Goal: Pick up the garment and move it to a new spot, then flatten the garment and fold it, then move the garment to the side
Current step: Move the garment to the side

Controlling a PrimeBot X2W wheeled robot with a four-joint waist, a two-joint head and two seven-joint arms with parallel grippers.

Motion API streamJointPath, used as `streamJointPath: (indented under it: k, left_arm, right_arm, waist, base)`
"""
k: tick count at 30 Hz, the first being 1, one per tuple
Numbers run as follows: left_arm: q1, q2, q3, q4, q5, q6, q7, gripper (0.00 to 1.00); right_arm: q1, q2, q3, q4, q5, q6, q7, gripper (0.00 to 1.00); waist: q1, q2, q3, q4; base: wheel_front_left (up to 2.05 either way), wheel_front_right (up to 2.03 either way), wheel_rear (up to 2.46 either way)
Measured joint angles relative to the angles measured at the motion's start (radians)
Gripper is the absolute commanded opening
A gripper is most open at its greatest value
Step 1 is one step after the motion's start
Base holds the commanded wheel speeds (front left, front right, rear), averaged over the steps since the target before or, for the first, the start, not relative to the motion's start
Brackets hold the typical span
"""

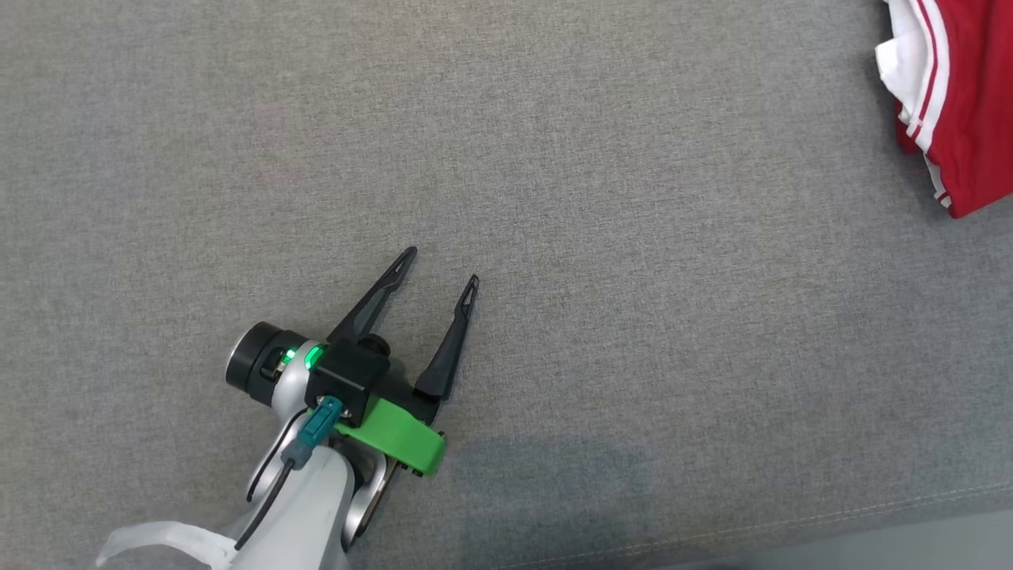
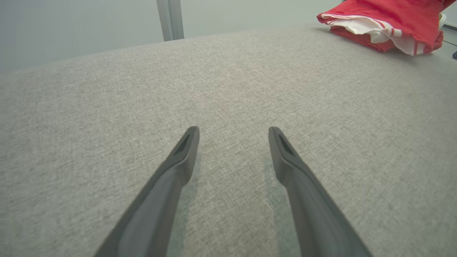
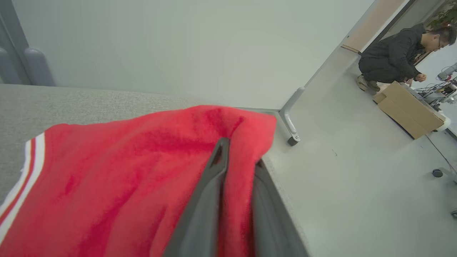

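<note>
Head view: the left gripper (image 1: 441, 267) is seen low and left of centre over the grey upholstered bench (image 1: 633, 198), its two fingers spread wide, nothing between them. The red garment (image 1: 965, 103), trimmed in white, is bunched at the far right edge.

Left wrist view: the red garment (image 2: 385, 14) lies well apart from the fingers, at the upper right.

Right wrist view: a fold of the red garment (image 3: 125, 171) is pinched in the right gripper (image 3: 241, 151) by the bench's edge. Beyond, a person (image 3: 392, 57) is crouched by a cardboard box (image 3: 410, 110).

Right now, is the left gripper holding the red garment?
No, the left gripper is open over bare grey fabric, far from the red garment.
</note>
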Motion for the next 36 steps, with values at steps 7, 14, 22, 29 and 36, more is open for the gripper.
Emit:
streamJointPath:
  k: [7,14,22,29,36]
  left_arm:
    - [-0.002,-0.004,0.004,0.002,0.0,0.0,0.0,1.0]
    - [-0.001,-0.014,0.028,0.01,0.006,0.0,0.0,1.0]
    - [0.023,-0.038,0.075,0.022,0.014,0.0,0.0,1.0]
    - [0.07,-0.05,0.121,0.039,0.025,0.015,0.0,1.0]
    - [0.126,-0.058,0.156,0.06,0.024,0.026,0.0,1.0]
  right_arm:
    - [-0.019,0.001,-0.166,-0.063,-0.206,0.0,-0.076,1.0]
    - [-0.017,0.153,-0.173,-0.175,-0.298,0.0,-0.149,1.0]
    - [0.087,0.295,0.008,-0.301,-0.142,0.0,-0.161,1.0]
    - [0.255,0.322,0.129,-0.383,0.002,0.0,-0.161,1.0]
    - [0.449,0.356,0.148,-0.43,0.096,0.0,-0.161,1.0]
  waist:
    - [0.0,0.0,-0.003,0.021]
    - [-0.0001,-0.0001,-0.031,0.029]
    - [0.0,-0.0001,-0.096,0.033]
    - [-0.0001,-0.0001,-0.172,0.048]
    - [-0.0001,-0.0001,-0.263,0.065]
  base:
    - [0.0,0.0,0.0]
    - [0.0,0.0,0.0]
    - [0.0,0.0,0.0]
    - [0.0,0.0,0.0]
    - [0.0,0.0,0.0]
